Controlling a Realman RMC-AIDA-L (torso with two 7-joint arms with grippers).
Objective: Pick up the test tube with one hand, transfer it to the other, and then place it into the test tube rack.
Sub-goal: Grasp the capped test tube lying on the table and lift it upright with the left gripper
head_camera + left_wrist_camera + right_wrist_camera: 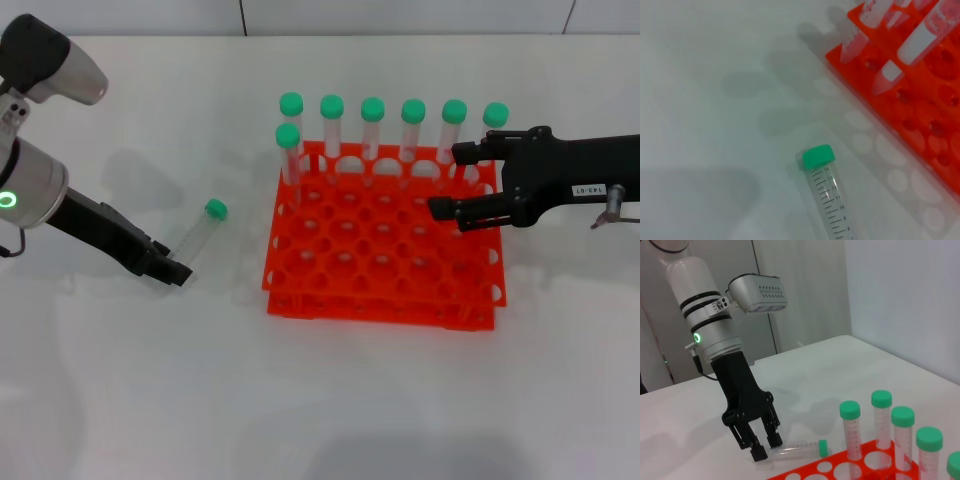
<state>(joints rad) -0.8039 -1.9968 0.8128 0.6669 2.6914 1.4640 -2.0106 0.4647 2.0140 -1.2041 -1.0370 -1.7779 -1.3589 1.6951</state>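
The test tube [199, 236] lies on the white table left of the orange-red rack [380, 302], green cap pointing away from me. It also shows in the left wrist view [827, 192] and the right wrist view [796, 447]. My left gripper [172, 268], unlabelled and on the wrist with the green light, is low at the tube's bottom end. In the right wrist view its fingers [756, 453] stand apart on either side of that end. My right gripper [455, 181], with the white label, hovers open and empty over the rack's right side.
Several green-capped tubes [372, 125] stand in the rack's back row, and one more [288, 150] stands at its left edge. Most of the rack's holes are empty. The rack also shows in the left wrist view [925, 120] and the right wrist view [840, 467].
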